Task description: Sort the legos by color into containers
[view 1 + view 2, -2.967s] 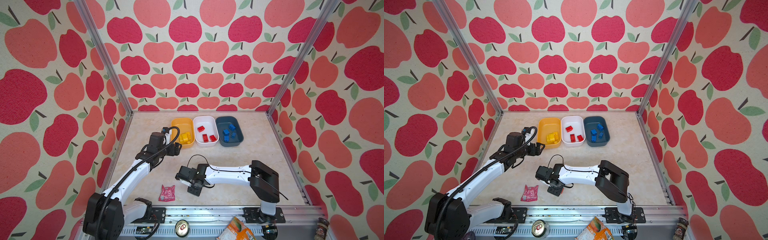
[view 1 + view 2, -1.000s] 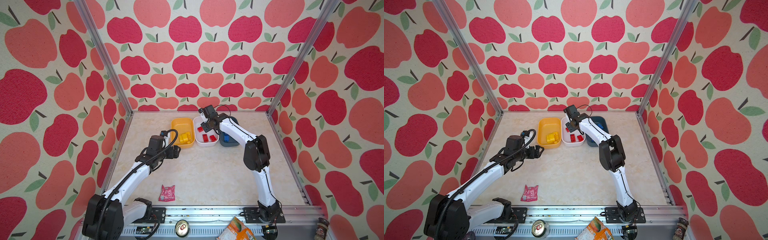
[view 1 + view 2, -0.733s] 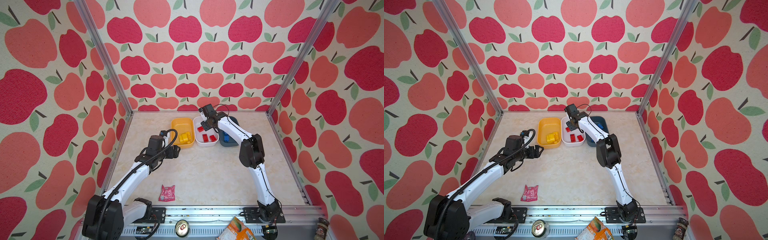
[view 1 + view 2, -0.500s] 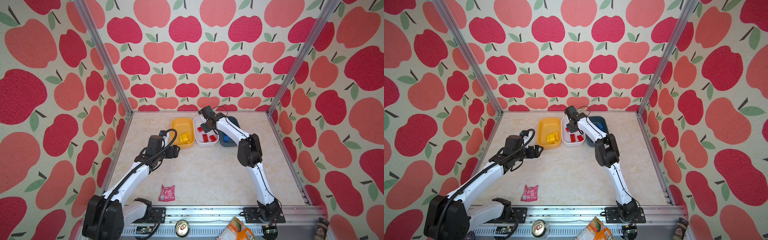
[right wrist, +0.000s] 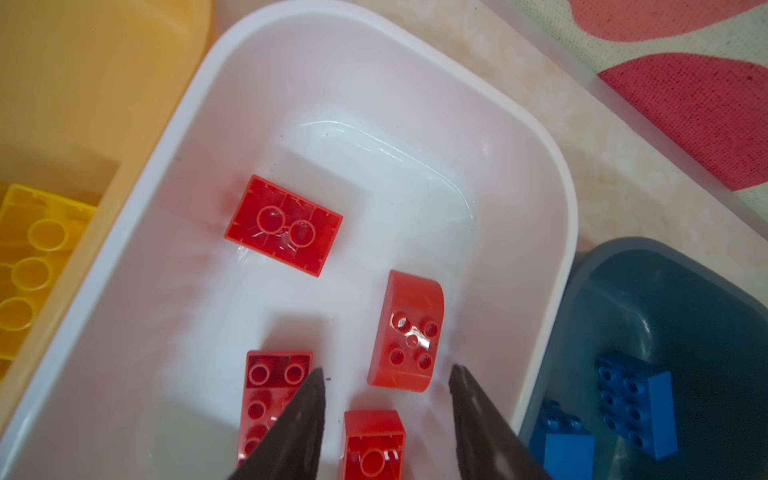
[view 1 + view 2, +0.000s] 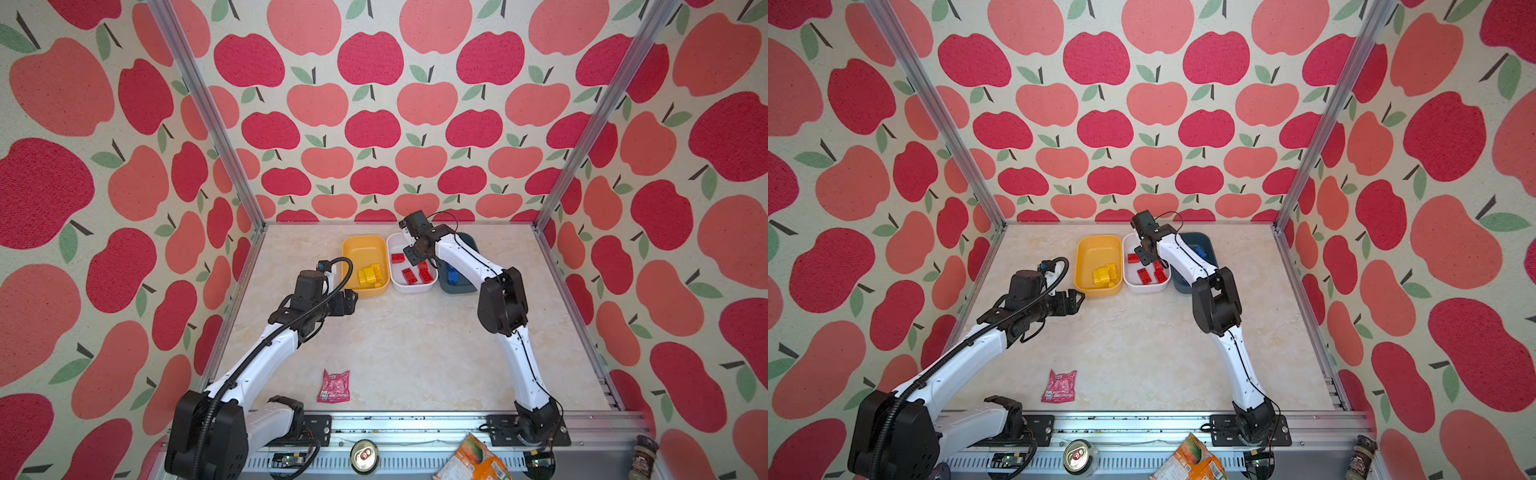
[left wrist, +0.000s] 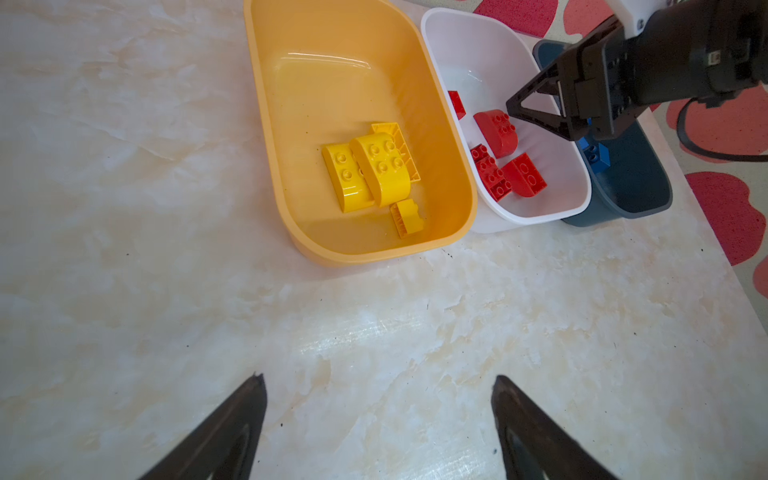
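- three tubs sit close together in a row at 12 o'clock on the surface [image 6: 415, 353]: yellow tub [image 6: 353, 245], white tub [image 6: 412, 289], blue-grey tub [image 6: 461, 287].
- the yellow legos [image 6: 370, 275] lie in the yellow tub, bunched toward its 5 o'clock corner.
- the red legos [image 6: 409, 275] lie in the white tub.
- the blue legos [image 6: 454, 276] lie in the blue-grey tub, partly hidden by the right arm.
- the right hand [image 5: 386, 369] hangs over the white tub, jaws apart, gripping nothing; a curved red brick [image 5: 409, 332] lies on the tub floor just past its fingertips.
- the left hand [image 7: 379, 377] hovers over bare surface at 7 o'clock of the yellow tub, jaws wide and empty.
- a packet [image 6: 334, 386] lies flat at 7 o'clock, well apart from the tubs.
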`<action>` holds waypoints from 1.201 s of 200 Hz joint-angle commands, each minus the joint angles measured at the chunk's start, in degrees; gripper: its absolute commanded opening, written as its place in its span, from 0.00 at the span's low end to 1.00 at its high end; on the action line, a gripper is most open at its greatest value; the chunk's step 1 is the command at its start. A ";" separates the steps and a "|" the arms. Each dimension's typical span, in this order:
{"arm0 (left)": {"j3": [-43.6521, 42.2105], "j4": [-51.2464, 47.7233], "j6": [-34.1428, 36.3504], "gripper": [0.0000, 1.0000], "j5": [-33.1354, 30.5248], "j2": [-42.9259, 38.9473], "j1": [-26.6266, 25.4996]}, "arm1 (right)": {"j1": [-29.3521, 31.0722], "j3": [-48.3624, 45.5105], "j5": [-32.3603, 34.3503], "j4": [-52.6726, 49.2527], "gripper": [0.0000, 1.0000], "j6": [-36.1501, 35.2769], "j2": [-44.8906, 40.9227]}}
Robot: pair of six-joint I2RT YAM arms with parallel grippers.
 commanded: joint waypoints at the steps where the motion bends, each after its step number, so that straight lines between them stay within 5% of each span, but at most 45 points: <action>1: 1.76 -0.38 0.41 0.88 -3.56 -1.21 0.52 | -0.35 -5.25 -0.36 2.09 0.54 1.31 -7.98; 78: 1.24 3.79 4.32 1.00 -14.95 -2.28 2.16 | -2.51 -30.17 -1.65 10.64 0.78 1.71 -29.06; 133: -0.76 11.75 6.31 0.99 -18.00 -1.14 6.62 | -8.83 -46.01 -3.82 18.60 0.99 0.67 -41.23; 199: -5.23 24.79 10.03 0.99 -17.79 1.68 13.97 | -22.84 -67.20 -6.28 36.55 0.99 1.12 -52.69; 240: -9.55 32.78 11.29 0.99 -18.81 2.68 17.82 | -31.84 -77.42 -10.70 49.65 0.99 3.26 -52.26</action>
